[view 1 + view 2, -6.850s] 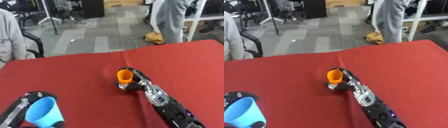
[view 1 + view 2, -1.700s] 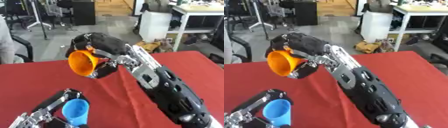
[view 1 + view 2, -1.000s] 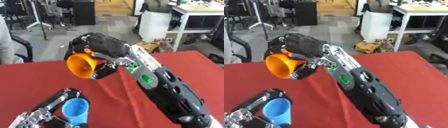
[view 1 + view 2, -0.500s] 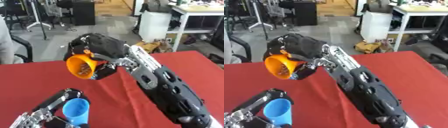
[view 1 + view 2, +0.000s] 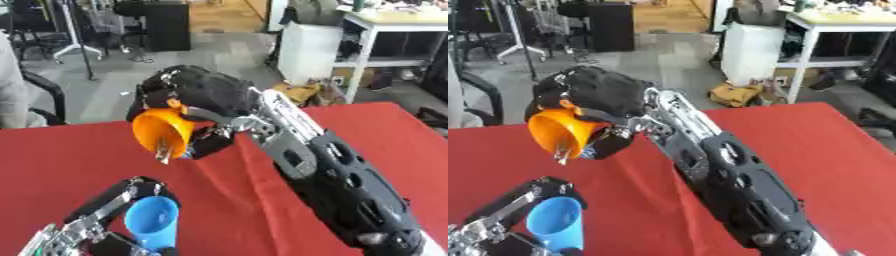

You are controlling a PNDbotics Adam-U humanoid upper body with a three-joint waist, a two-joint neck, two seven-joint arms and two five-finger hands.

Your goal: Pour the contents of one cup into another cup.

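Nearest, at the lower left, the left robot hand [image 5: 96, 220] has its fingers curled around a blue cup [image 5: 151, 222], held roughly upright with its open mouth facing up, low over the red bench [image 5: 52, 165]. Above it, the right robot hand [image 5: 206, 97] reaches in from the lower right on a long black and silver arm, its fingers clamped around an orange cup [image 5: 163, 132]. That cup is tipped on its side, its mouth turned left and downward, and a small thin thing shows at its lower rim. It hangs above and apart from the blue cup.
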